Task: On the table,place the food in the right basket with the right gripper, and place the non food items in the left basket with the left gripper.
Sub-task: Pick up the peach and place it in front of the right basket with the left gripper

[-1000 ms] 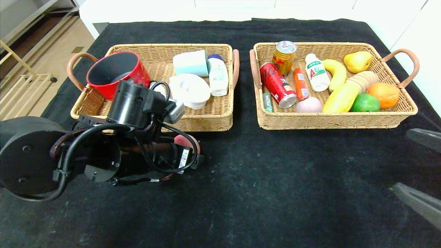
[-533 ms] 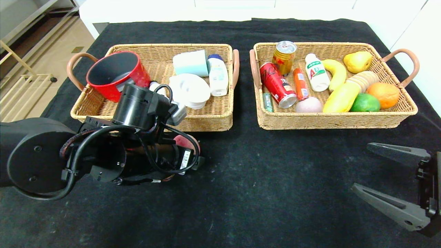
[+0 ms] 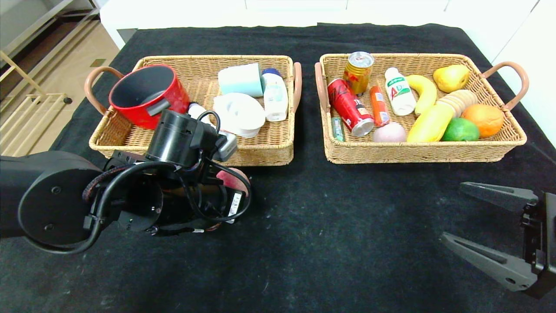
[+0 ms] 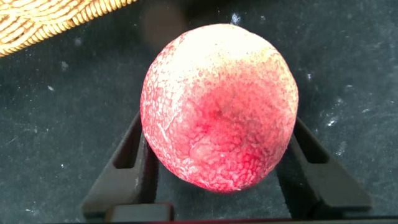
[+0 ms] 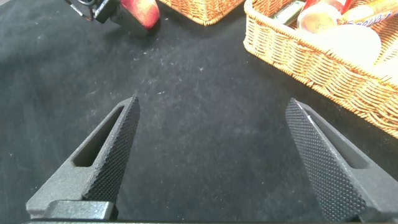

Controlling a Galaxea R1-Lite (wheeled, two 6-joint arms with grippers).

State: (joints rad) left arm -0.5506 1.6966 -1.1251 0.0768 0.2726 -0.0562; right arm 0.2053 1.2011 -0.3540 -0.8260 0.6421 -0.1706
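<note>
Head view: the black, lint-speckled cloth-covered desk (image 3: 330,226) carried two shallow tan wicker baskets with brown loop handles, side by side at its far half. The left basket (image 3: 269,150) held a red pot (image 3: 145,93), a white round bowl and a white plastic bottle (image 3: 275,98). The right basket (image 3: 417,152) held a big yellow oblong fruit (image 3: 431,123), a pale pinkish-grey ball (image 3: 389,133), a long thin orange-red sausage stick (image 3: 379,105) and a red can (image 3: 350,107).

The pink-red peach (image 3: 232,180) lay on the desk just in front of the left basket's near wall, mostly hidden by the left arm. In the left wrist view the left gripper (image 4: 221,186) stood around the peach (image 4: 219,115), one black jaw at each flank, seemingly touching the fruit; whether they pressed it could not be told.

The right gripper (image 3: 486,226) hovered over the near right of the desk, well apart from the peach, its jaws spread wide and holding nothing, as the right wrist view (image 5: 211,162) confirmed.
</note>
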